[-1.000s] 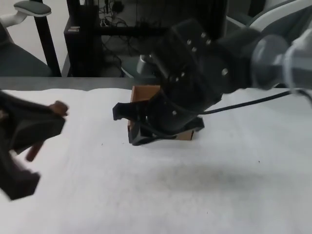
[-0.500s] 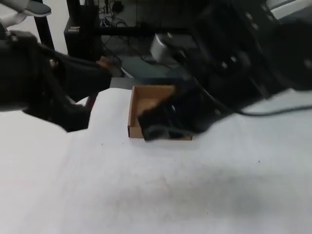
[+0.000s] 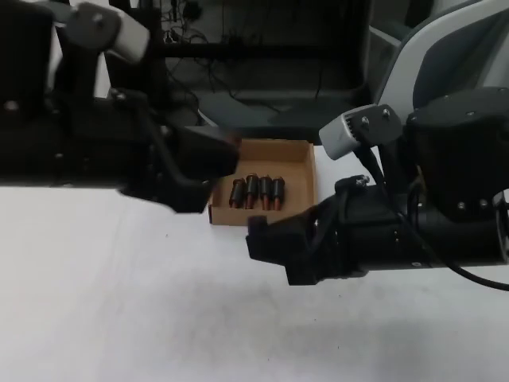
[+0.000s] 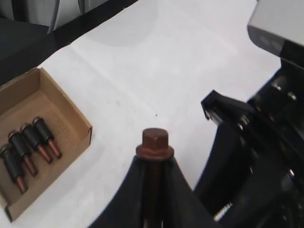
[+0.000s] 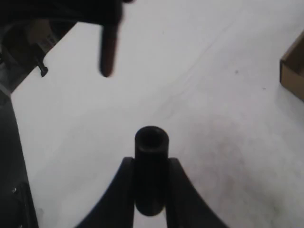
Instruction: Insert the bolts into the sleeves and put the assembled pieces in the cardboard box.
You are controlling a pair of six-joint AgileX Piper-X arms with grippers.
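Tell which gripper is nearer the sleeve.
Right. The right gripper clamps the sleeve; the left gripper, holding a bolt, hangs apart from it.

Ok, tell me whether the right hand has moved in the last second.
Yes. The right hand hung over the cardboard box; it has drawn back to the box's near side, uncovering it.

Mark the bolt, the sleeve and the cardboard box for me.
bolt (image 4: 155,141), left wrist view, on its hex head.
sleeve (image 5: 151,166), right wrist view, on its barrel.
cardboard box (image 3: 229,216), high view, on its front wall.
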